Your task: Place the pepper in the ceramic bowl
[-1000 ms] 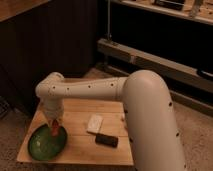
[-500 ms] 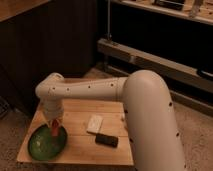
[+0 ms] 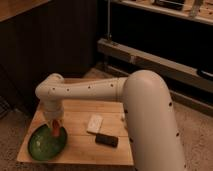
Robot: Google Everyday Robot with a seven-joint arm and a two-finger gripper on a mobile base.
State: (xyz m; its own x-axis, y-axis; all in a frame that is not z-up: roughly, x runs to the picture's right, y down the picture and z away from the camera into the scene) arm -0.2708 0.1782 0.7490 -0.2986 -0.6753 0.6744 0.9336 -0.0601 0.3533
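The green ceramic bowl (image 3: 46, 143) sits at the front left of the small wooden table (image 3: 112, 109). My gripper (image 3: 54, 126) hangs at the end of the white arm, just above the bowl's right rim. The red-orange pepper (image 3: 55, 130) hangs upright at the gripper's tip, its lower end over the inside of the bowl, close to the rim. The gripper body hides the top of the pepper.
A white rectangular block (image 3: 94, 123) lies mid-table, right of the bowl. A flat black rectangular object (image 3: 107, 140) lies in front of it. My thick white arm (image 3: 150, 120) covers the table's right side. Dark cabinets and shelving (image 3: 150, 55) stand behind.
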